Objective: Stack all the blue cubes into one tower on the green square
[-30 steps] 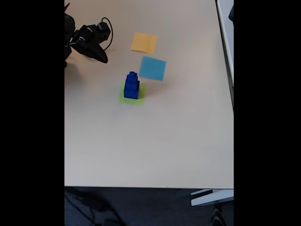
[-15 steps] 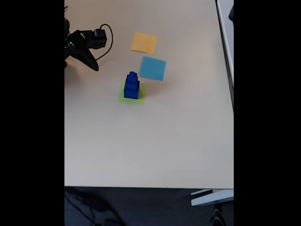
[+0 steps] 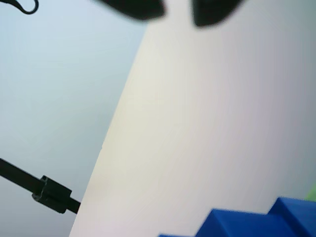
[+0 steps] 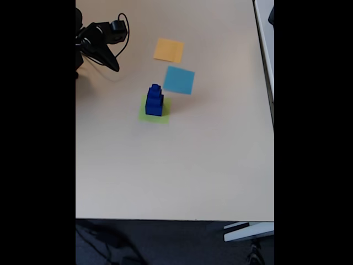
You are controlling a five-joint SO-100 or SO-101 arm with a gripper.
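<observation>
**Tower stands on the green square; my claw pulls away**

Wrist view: my claw (image 3: 177,12) enters from the top edge as two dark blurred tips with a pale gap between them. Nothing sits in that gap, so I hold nothing; the blur keeps me from saying how wide I am parted. Below my tips, at the bottom edge and toward the right, I see the stepped blue tops of the tower (image 3: 256,222), with a sliver of the green square (image 3: 312,191) at the right edge beside it. The table (image 3: 197,123) runs pale between my tips and the cubes. A dark rod crosses the lower left, off the table's edge.

Fixed view: my claw (image 4: 114,67) hangs at the table's upper left, well apart from everything. Compared with a second ago I have drawn back and lifted toward my base, and the tip now points down and to the right, toward the stack. The tower (image 4: 154,100) has not shifted in that time: it lies below and to the right of my claw, on the green square (image 4: 165,117), which shows on its right and lower sides. I judge that the stacking is done and that I am retreating, leaving the cubes free.

The tower's long axis runs upright from the table, widest cube lowest, smallest on top; in this slanted view it leans slightly up the picture. The light-blue patch (image 4: 179,80) and the orange patch (image 4: 169,50) lie to the right of my claw, both bare.
</observation>
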